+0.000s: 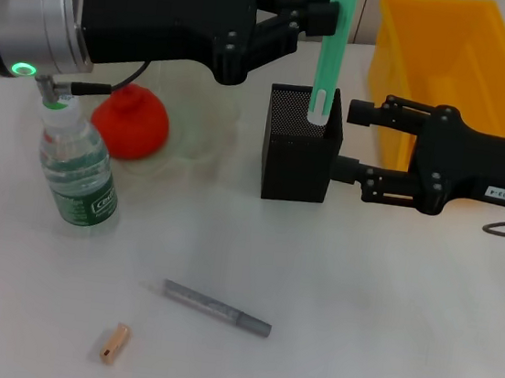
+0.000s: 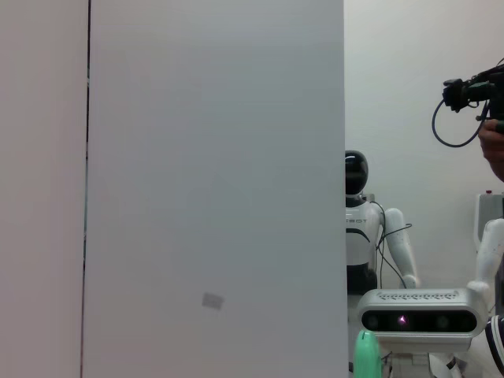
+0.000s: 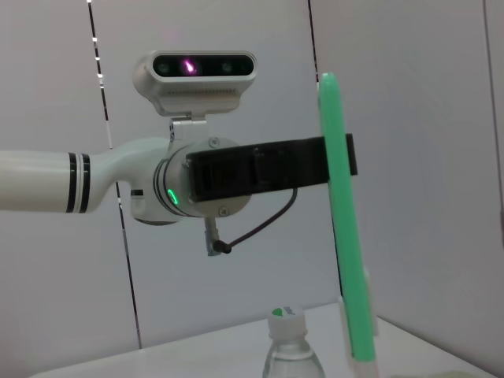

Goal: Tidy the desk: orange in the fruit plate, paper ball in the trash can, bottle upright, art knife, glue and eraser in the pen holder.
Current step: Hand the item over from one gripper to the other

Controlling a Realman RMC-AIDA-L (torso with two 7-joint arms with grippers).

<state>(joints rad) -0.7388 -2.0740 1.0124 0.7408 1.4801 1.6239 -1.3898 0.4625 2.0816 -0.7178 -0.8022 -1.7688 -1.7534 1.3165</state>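
Observation:
My left gripper (image 1: 333, 16) is shut on a long green stick (image 1: 326, 60), held upright with its white lower end in the air above the black mesh pen holder (image 1: 298, 158). The right wrist view shows the same green stick (image 3: 346, 236) clamped in the left gripper (image 3: 335, 165). My right gripper (image 1: 348, 144) stands open, its fingertips at the pen holder's right side. The orange (image 1: 131, 123) lies in the glass fruit plate (image 1: 208, 114). The bottle (image 1: 77, 167) stands upright. A grey stick (image 1: 217, 307) and the eraser (image 1: 114, 343) lie on the desk in front. The paper ball is out of view.
The yellow trash can (image 1: 456, 67) stands at the back right, behind my right arm. My left arm stretches across the back of the desk, above the fruit plate. The bottle's cap (image 3: 285, 315) shows in the right wrist view.

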